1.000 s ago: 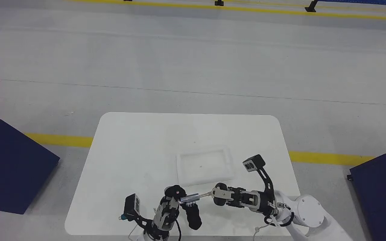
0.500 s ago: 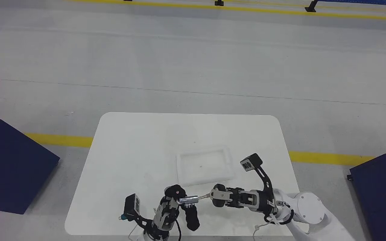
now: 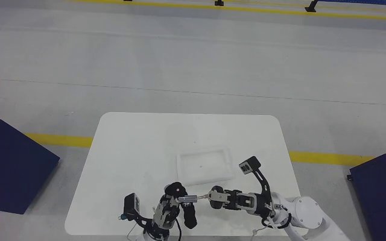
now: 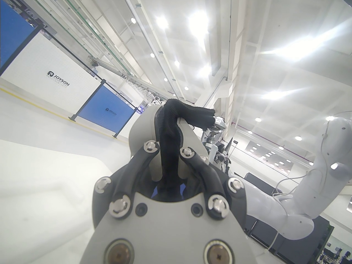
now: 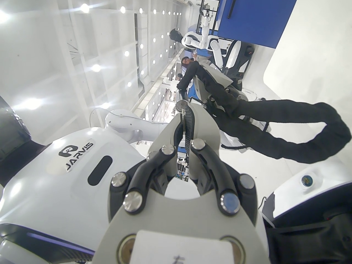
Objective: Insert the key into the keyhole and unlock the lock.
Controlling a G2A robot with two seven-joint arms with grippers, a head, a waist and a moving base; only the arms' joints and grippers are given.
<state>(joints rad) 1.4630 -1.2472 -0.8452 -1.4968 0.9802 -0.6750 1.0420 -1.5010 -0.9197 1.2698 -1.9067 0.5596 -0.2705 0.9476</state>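
Top view, lower centre: both tools meet tip to tip near the bottom edge of the bench (image 3: pixel 132 156), just below a white tray (image 3: pixel 204 150); broad bench surface lies above it. Left wrist view: my left tool (image 4: pixel 168 127) is clamped on the lock (image 4: pixel 192 116), a black woven-sleeved cable with a silver end. Right wrist view: the right tool (image 5: pixel 183 111) pinches the small silver key (image 5: pixel 181 105); whether it sits in the keyhole I cannot tell.

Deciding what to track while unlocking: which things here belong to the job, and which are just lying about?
Job: key, black cable lock, left pincer gripping the lock, right pincer gripping the key.
Lying about: white tray on the table.
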